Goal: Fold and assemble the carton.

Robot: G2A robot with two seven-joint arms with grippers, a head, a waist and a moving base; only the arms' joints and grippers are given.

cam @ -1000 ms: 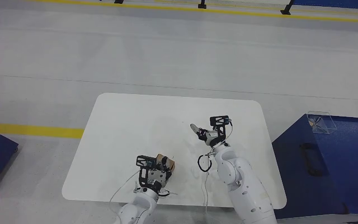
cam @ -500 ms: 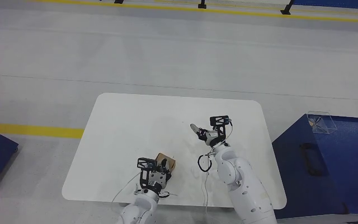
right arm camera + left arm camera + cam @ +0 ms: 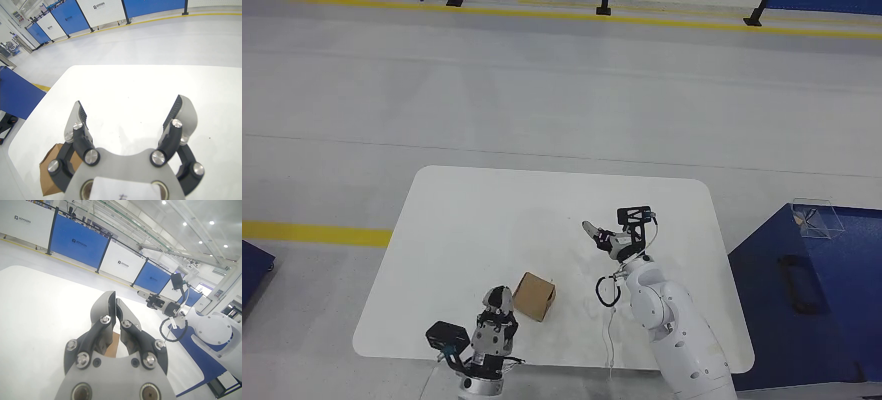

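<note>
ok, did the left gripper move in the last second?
Yes. The left gripper pulled back toward the near edge of the table, leaving the carton uncovered beside it.

You have a white surface (image 3: 462, 230) with rounded corners. Just off its right side stands a blue cabinet (image 3: 827, 310) with a clear plastic box (image 3: 817, 218) on top. A yellow line (image 3: 312, 234) crosses the floor at left, and blue and white barrier panels (image 3: 79, 245) fence the hall.
</note>
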